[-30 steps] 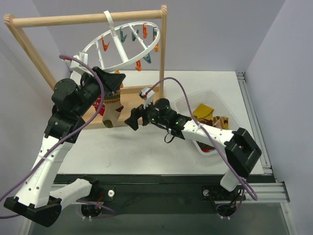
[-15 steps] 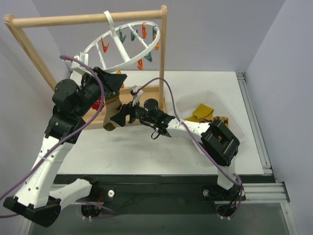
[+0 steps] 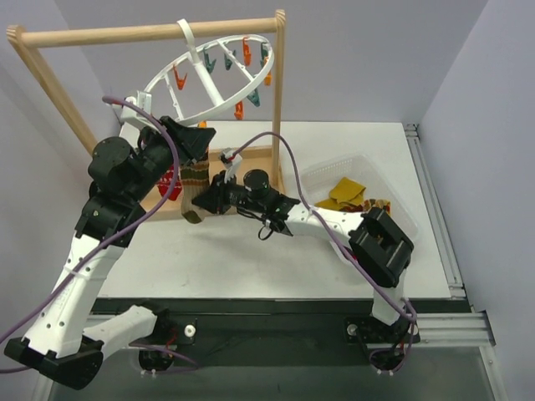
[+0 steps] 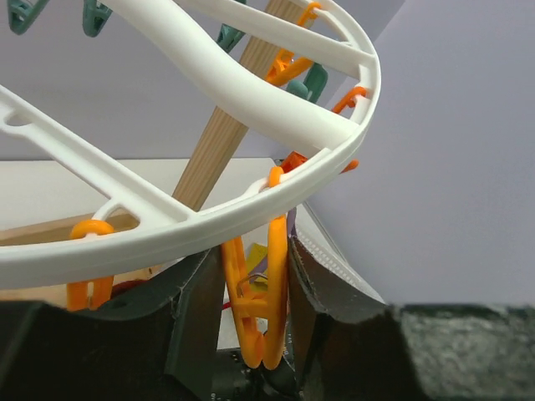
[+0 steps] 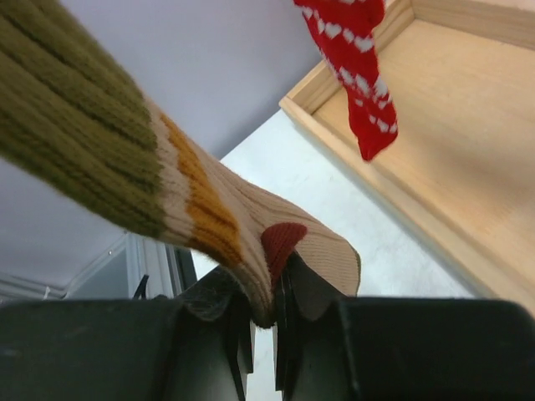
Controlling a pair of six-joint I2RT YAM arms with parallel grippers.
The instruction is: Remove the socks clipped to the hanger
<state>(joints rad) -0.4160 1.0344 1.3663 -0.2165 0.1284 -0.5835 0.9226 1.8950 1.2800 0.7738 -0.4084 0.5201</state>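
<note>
The white ring hanger point(image 3: 209, 83) hangs tilted from the wooden rack, with orange and teal clips along its rim. Under its near edge hang two socks: a beige one with olive and mustard stripes point(image 3: 194, 177) and a red one with white hearts point(image 3: 170, 180). My left gripper point(image 3: 194, 144) is up at the ring point(image 4: 251, 100), its fingers pressed on both sides of an orange clip point(image 4: 280, 288). My right gripper point(image 3: 201, 203) is shut on the lower end of the striped sock point(image 5: 209, 209), near its red heel patch. The red sock point(image 5: 355, 58) dangles free beside it.
The wooden rack point(image 3: 150, 33) has a top bar, two posts and a flat wooden base point(image 5: 451, 142) under the hanging socks. A clear basket point(image 3: 399, 199) at the right holds several loose socks point(image 3: 347, 190). A purple cable loops over my right arm.
My right gripper has moved left from the table's middle to the striped sock and closed on its lower end. The left gripper has stayed at the clip.
</note>
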